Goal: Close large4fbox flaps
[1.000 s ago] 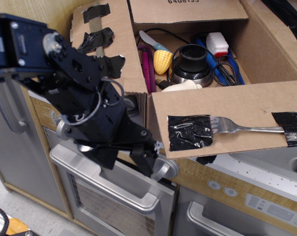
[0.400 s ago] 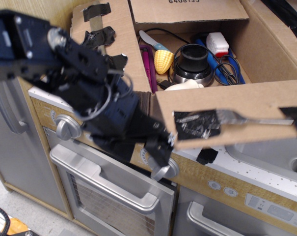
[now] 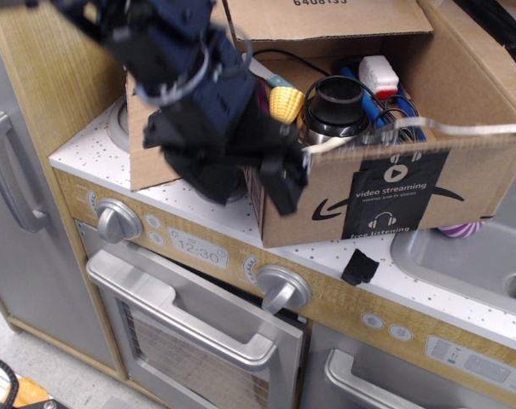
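Note:
The large4fbox (image 3: 385,200) stands on the toy stove's white counter, its front showing black "video streaming" tape and a smile arrow. The long front flap (image 3: 428,135) is raised and seen edge-on, the taped fork (image 3: 475,129) lying along its top. The back flap (image 3: 326,19) with printed digits stands up. The left flap (image 3: 151,149) hangs outward behind the arm, and the right flap (image 3: 488,38) leans out. My black gripper (image 3: 283,183) is at the box's front left corner, against the raised flap's left end. Its fingers are wide open and hold nothing.
The box holds a toy corn (image 3: 285,104), a metal pot (image 3: 336,106), a white bottle (image 3: 377,75) and blue cable. A black tape scrap (image 3: 357,267) lies on the counter. A sink (image 3: 462,264) is at right. Stove knobs (image 3: 281,290) and an oven handle (image 3: 189,319) are below.
My gripper rose from under the long front flap and pushed it up. The flap swung from hanging outward to slanting up above the box's top, uncovering the printed front.

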`<state>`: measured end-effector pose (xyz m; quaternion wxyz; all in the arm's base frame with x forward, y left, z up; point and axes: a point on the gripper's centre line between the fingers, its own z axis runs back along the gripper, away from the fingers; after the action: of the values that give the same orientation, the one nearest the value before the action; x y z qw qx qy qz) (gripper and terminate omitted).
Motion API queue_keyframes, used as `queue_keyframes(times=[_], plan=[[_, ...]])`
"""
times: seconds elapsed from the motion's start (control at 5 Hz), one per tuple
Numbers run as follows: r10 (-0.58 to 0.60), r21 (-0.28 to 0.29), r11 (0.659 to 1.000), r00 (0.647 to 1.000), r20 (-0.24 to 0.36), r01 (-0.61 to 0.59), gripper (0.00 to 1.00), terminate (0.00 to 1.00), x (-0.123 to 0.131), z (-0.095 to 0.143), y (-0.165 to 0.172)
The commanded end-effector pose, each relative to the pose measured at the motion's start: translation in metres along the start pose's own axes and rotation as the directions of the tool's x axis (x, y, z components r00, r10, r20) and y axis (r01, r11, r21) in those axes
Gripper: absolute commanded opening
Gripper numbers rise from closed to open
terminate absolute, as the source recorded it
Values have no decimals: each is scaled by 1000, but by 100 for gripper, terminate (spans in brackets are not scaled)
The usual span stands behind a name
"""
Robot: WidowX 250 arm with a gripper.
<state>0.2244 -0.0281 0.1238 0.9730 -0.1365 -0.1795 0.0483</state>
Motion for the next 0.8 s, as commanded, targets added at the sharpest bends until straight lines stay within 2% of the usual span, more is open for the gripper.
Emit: queue_keyframes(times=[0.0, 0.4, 0.6], plan=[[-107, 43, 994, 993, 42, 105, 100, 0, 40, 16, 5], [-226, 90, 971, 972, 64, 220, 100, 0, 68, 13, 22], [-268, 141, 956, 961, 72, 256, 100, 0, 78, 11, 24]])
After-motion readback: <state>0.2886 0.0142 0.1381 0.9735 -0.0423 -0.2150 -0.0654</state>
